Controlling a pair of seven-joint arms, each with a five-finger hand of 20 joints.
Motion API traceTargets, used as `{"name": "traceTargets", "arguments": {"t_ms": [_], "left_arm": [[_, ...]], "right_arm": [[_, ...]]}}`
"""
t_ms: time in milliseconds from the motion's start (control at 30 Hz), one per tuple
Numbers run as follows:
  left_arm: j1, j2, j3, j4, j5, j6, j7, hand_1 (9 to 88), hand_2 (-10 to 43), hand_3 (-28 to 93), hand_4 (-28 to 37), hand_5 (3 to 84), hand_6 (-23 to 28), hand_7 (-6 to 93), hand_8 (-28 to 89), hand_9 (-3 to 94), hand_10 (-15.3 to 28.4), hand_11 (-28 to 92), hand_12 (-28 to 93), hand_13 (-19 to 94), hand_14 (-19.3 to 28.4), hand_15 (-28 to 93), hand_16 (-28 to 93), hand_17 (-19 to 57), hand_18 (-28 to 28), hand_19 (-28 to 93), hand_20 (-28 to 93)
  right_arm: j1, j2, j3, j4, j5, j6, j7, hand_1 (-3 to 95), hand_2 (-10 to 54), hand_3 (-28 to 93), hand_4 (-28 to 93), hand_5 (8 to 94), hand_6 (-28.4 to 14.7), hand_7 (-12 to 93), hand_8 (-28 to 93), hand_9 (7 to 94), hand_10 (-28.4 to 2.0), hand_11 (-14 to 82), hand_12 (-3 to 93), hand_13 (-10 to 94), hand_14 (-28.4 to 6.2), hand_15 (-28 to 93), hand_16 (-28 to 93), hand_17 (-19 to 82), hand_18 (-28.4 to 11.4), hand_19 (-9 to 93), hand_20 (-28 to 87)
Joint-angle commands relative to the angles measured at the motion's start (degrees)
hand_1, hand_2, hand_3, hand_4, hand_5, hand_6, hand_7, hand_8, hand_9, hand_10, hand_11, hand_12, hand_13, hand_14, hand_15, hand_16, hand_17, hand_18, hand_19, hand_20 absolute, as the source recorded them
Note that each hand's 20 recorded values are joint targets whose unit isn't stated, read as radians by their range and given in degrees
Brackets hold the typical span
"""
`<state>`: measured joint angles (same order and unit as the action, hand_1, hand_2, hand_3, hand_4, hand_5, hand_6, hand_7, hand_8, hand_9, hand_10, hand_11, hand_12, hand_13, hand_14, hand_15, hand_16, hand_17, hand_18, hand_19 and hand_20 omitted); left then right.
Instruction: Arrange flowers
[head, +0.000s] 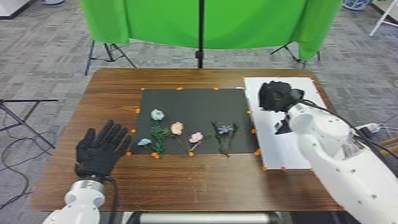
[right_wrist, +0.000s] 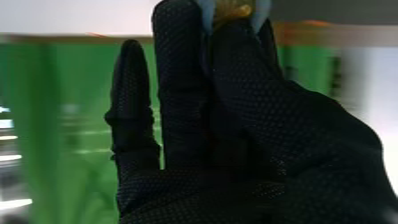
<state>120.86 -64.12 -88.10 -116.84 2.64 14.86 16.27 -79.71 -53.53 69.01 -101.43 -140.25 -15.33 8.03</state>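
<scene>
Flowers (head: 177, 128) lie on dark mat (head: 191, 102), mid-frame, atop counter (head: 191, 187); left robot hand (head: 99, 152), lower left, fingers straight; right robot hand (head: 277, 95), right of frame above white sheet (head: 284, 159), pinching pale-blue-and-amber piece (right_wrist: 233, 10).

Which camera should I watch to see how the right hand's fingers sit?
The right wrist view: it shows the right hand close up, its fingers extending to a pinch on a pale blue-grey item. The head view shows the hand small, over the white board, better for placement than for finger detail.
</scene>
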Motion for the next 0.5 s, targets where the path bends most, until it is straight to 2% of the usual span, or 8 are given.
{"name": "traceTargets", "arguments": {"t_ms": [33, 67, 100, 133, 167, 367, 433, 500], "left_arm": [[0.4, 0.4, 0.49, -0.06, 0.97, 1.07, 0.09, 27.4, 15.8, 78, -28.3, 47.8, 11.4, 12.1, -9, 39.8, 17.2, 24, 9, 30, 18.3, 45, -10, -7.1, 16.9, 45, 15], [0.3, 0.31, 0.52, -0.2, 1.37, 1.49, -0.11, 27.5, 15.8, 77, -28.3, 47.8, 11.4, 12.1, -9, 39.8, 17.2, 24, 9, 30, 18.2, 45, -10, -7.1, 16.9, 45, 15], [0.3, -0.28, 0.31, -0.33, 2.13, 1.76, -0.91, 27.5, 15.8, 77, -28.3, 47.8, 11.4, 12.1, -9, 39.8, 17.1, 25, 9, 30, 18.2, 45, -10, -7.1, 16.9, 45, 15], [0.2, 0.26, 0.76, -0.31, 1.3, 1.49, -0.61, 27.5, 15.8, 77, -28.3, 47.9, 11.5, 12.1, -9, 39.8, 17.1, 25, 9, 30, 18.2, 45, -10, -7.1, 16.9, 45, 15], [0.1, 0.08, 0.86, -0.25, 0.98, 1.21, -0.8, 27.5, 15.9, 78, -28.3, 47.9, 11.5, 12.1, -9, 39.8, 17.1, 25, 9, 30, 18.2, 45, -10, -7.1, 16.9, 45, 15], [1.0, -0.04, 0.37, -0.73, 0.74, 2.53, -0.18, 27.5, 16.0, 78, -28.3, 48.2, 11.6, 12.2, -9, 40.0, 17.2, 25, 9, 30, 18.3, 46, -10, -7.1, 16.9, 45, 15], [1.0, -0.07, 0.28, -0.74, 0.95, 1.97, -0.07, 27.5, 16.1, 78, -28.3, 48.1, 11.6, 12.2, -9, 40.0, 17.2, 25, 9, 30, 18.3, 46, -10, -7.1, 16.9, 45, 15], [0.9, -0.14, 0.22, -0.72, 0.93, 1.98, -0.1, 27.6, 16.1, 78, -28.3, 47.8, 11.6, 12.2, -9, 40.0, 17.2, 25, 9, 30, 18.3, 46, -10, -7.1, 16.9, 45, 15]], "right_arm": [[-6.7, -2.0, -2.5, -4.2, -2.9, -1.1, -3.9, 62.4, -9.5, 72, -28, 71.6, 1.4, 33, -8, 82.0, -9.1, 9.8, 38.1, 73, -4.0, 24, 43, 33, -16.5, 63, 31], [-6.9, -2.1, -2.7, -3.9, -3.9, -1.7, -4.3, 62.1, -9.5, 72, -28, 71.1, 1.4, 33, -8, 81.7, -9.1, 9.7, 38.0, 73, -4.0, 24, 43, 32, -16.6, 63, 31], [-7.0, -2.0, -2.9, -3.6, -4.4, -2.1, -4.7, 61.5, -9.5, 72, -28, 70.8, 1.4, 32, -8, 81.4, -9.2, 9.7, 37.9, 73, -3.9, 24, 42, 32, -16.6, 63, 31], [-7.3, -1.8, -2.8, -3.8, -4.4, -2.4, -4.6, 61.2, -9.5, 73, -28, 70.4, 1.4, 32, -8, 81.1, -9.3, 9.6, 37.6, 72, -3.9, 24, 42, 32, -16.7, 63, 31], [-7.8, -1.6, -2.6, -4.2, -4.0, -2.5, -4.3, 61.0, -9.5, 73, -28, 70.0, 1.2, 32, -8, 80.9, -9.2, 9.5, 37.4, 72, -4.0, 24, 42, 32, -16.7, 63, 31], [-9.8, -1.0, -1.3, -6.3, -3.1, -2.6, -3.7, 59.5, -9.5, 74, -28, 67.8, 1.4, 29, -9, 77.3, -9.8, 9.7, 35.1, 69, -4.4, 26, 40, 31, -17.2, 64, 32], [-10.8, -0.7, -0.6, -7.4, -2.4, -2.8, -3.4, 57.5, -9.5, 74, -28, 65.8, 1.7, 25, -15, 70.2, -11.2, 18.4, 24.2, 67, -4.6, 29, 38, 29, -18.2, 66, 33], [-11.8, -0.4, 0.0, -8.5, -2.2, -2.4, -3.3, 54.8, -9.5, 76, -28, 62.8, 1.0, 21, -16, 65.0, -12.0, 20.0, 17.3, 66, -5.0, 31, 37, 28, -19.3, 69, 34]]}}
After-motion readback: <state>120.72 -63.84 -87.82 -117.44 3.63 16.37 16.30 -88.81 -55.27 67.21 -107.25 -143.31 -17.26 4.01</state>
